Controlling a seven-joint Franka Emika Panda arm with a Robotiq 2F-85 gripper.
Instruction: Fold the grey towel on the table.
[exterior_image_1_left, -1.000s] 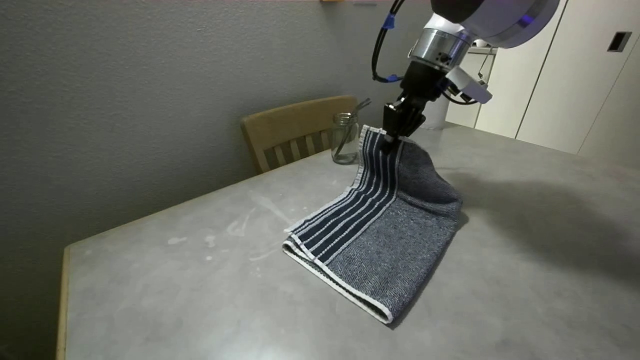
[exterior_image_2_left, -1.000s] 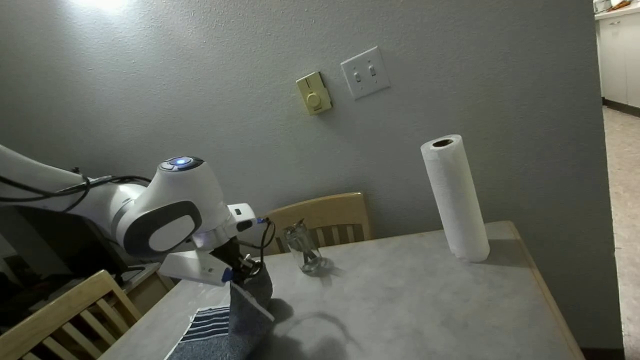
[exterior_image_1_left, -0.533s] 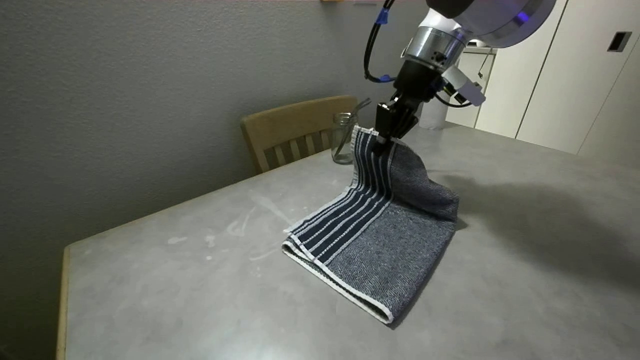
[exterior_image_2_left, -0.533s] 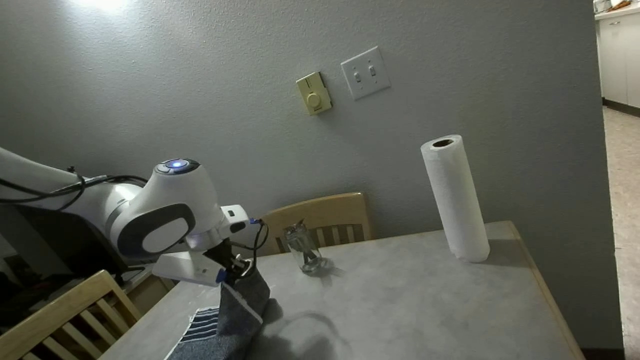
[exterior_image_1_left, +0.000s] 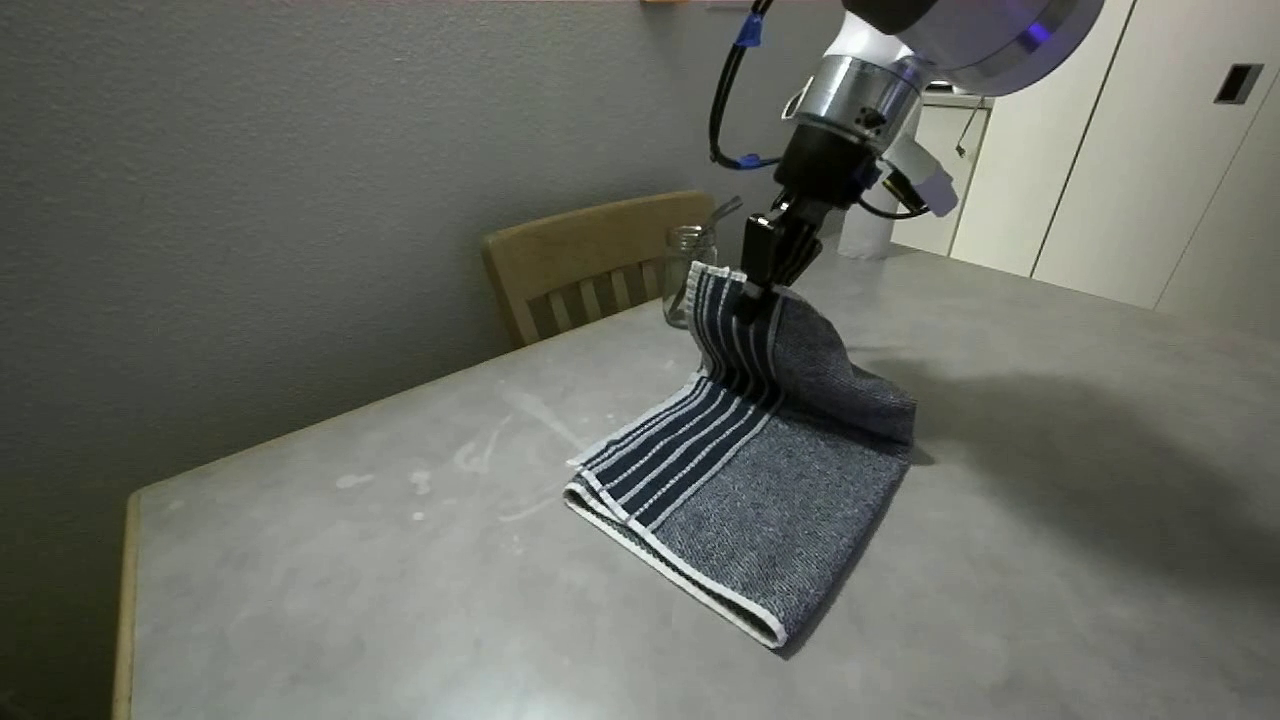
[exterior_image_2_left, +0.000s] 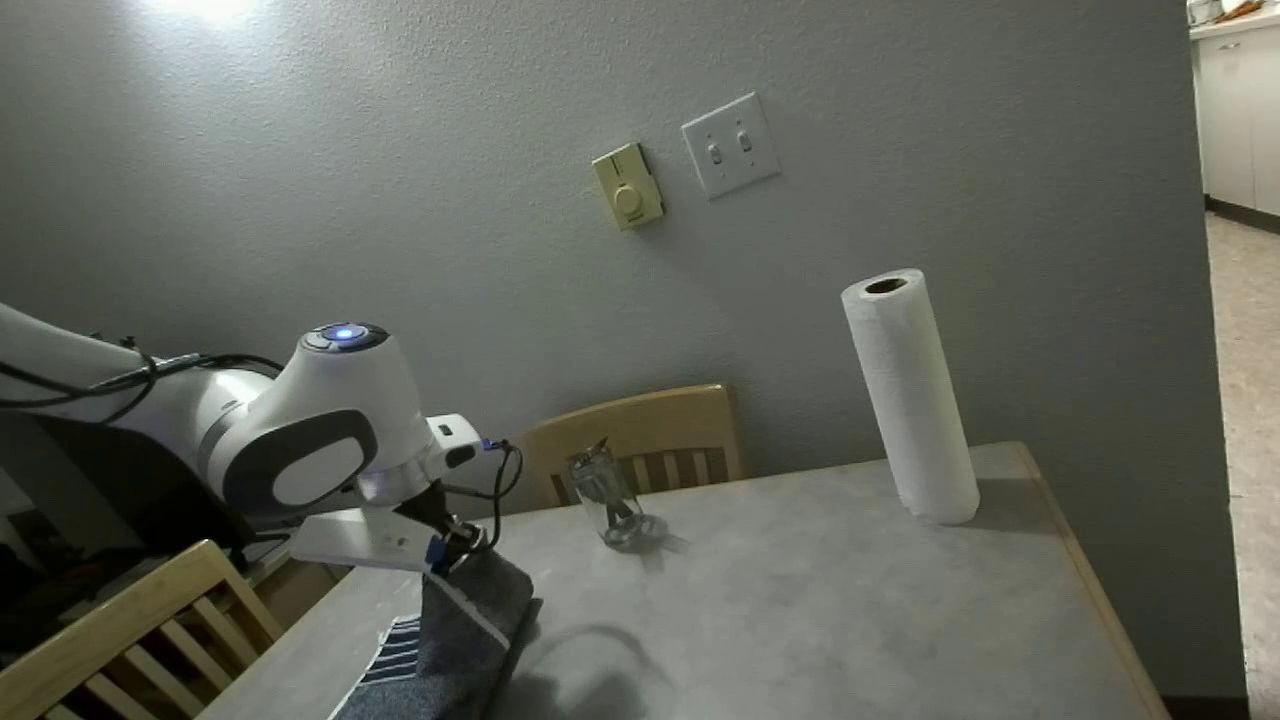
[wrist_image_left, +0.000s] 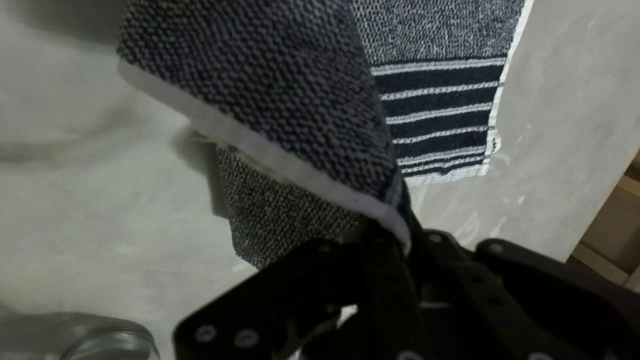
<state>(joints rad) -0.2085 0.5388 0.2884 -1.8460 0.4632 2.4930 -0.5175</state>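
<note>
One grey towel (exterior_image_1_left: 770, 510) lies on the table (exterior_image_1_left: 350, 600), its near pale edge slanting down to the right in an exterior view and showing more than one layer. Its striped band runs along the left side, from the near corner away to the gripper (exterior_image_1_left: 752, 302); with the far part curled up, I cannot tell where the long axis lies. The jaws are clamped on that raised flap, and the wrist view shows its pale border going in between the fingers (wrist_image_left: 392, 285). Against a second ago, the gripper has shifted left in both exterior views and the flap leans over farther; the flat near part has stayed put. Beyond it stands a clear glass jar (exterior_image_1_left: 680, 275) holding a few slim, stick-like pieces (exterior_image_1_left: 724, 210) that lean out over its mouth, too blurred to name. The flap's corner now hides some of the jar, where earlier it showed just beside it. Past the jar is a wooden chair (exterior_image_1_left: 590, 248). A white paper roll (exterior_image_2_left: 912, 400) stands on end near a table corner, its hollow core showing. On the wall (exterior_image_2_left: 450, 150) behind is a double switch plate (exterior_image_2_left: 731, 146).
</note>
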